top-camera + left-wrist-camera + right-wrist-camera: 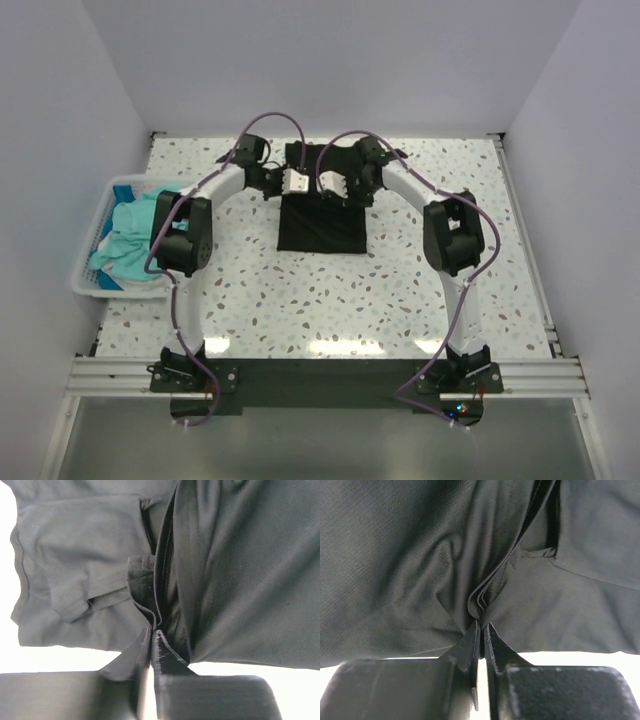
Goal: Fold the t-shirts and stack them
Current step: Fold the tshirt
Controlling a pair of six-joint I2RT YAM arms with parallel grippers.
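The black t-shirt [322, 226] lies partly folded at the far middle of the table, its far edge flat. My left gripper [296, 182] is shut on its left edge; in the left wrist view the closed gripper [152, 631] pinches a bunched fold of the black t-shirt [240, 580]. My right gripper [336, 186] is shut on the right edge; in the right wrist view the gripper [482, 626] pinches several layers of the black t-shirt [410, 565]. Teal t-shirts [130, 240] lie heaped in the basket at the left.
A white slatted basket [82, 276] stands at the table's left edge and holds the teal shirts. The speckled tabletop [330, 300] spreads between the shirt and the arm bases. White walls close in the back and sides.
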